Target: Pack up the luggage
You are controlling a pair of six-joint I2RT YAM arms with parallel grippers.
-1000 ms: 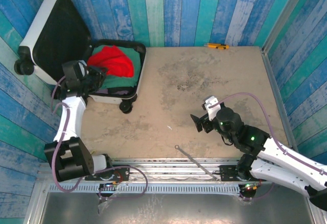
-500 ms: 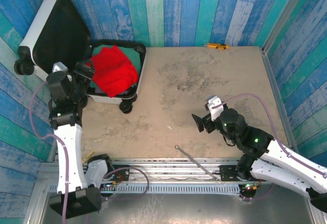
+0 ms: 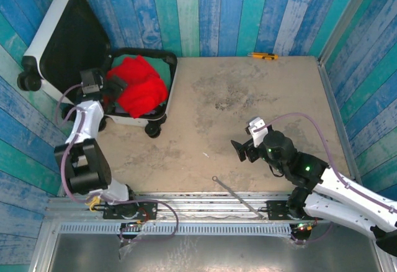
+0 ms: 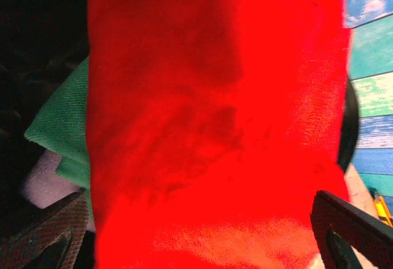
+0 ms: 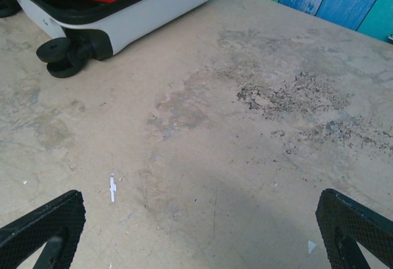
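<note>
- One luggage (image 3: 68,36) lies open at the far left corner of the desk (image 3: 260,117), with its lid leaning against the plank wall.
- It holds one red cloth (image 3: 141,89), which lies on one green cloth (image 3: 133,56).
- One yellow tool (image 3: 263,55) lies at the far edge, and one thin rod (image 3: 231,190) lies near the arm bases.
- The left gripper (image 3: 113,89) is at the red cloth with its jaws spread. Its wrist view shows the cloth's nap up close, with green at the left.
- The right gripper (image 3: 239,150) hangs over bare desk, jaws spread. Its wrist view shows the luggage's white side and black wheels (image 5: 61,54).
</note>
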